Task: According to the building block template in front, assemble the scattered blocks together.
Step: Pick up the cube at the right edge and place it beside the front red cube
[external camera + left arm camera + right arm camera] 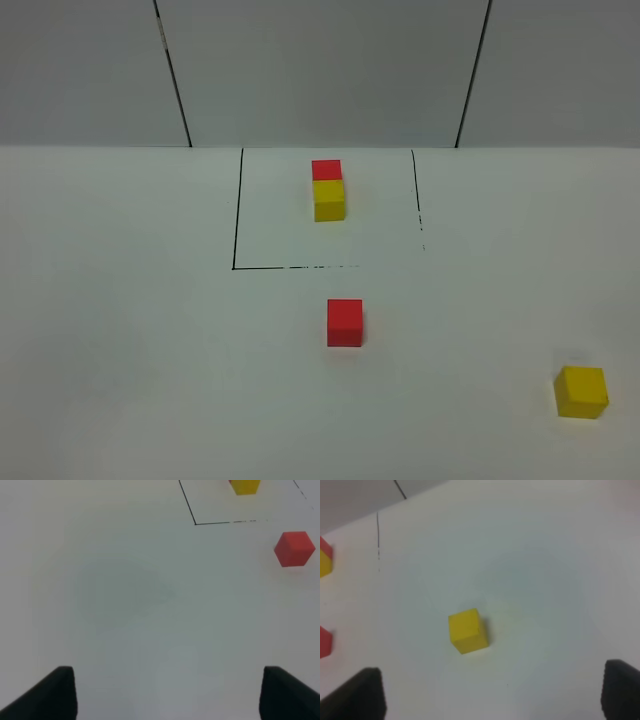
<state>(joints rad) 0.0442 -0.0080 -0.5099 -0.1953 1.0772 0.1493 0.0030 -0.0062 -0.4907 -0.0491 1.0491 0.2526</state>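
The red block [345,322] and yellow block [582,391] lie apart, outside the template [328,192].

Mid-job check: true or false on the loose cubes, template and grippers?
The loose red cube lies inside the black frame. False: it lies outside, before the near line.
The loose yellow cube touches no other cube. True.
In the template the yellow cube is nearer the camera than the red. True.
The right gripper holds the loose yellow cube. False: it is open, the cube free ahead.
The left gripper is open and empty. True.
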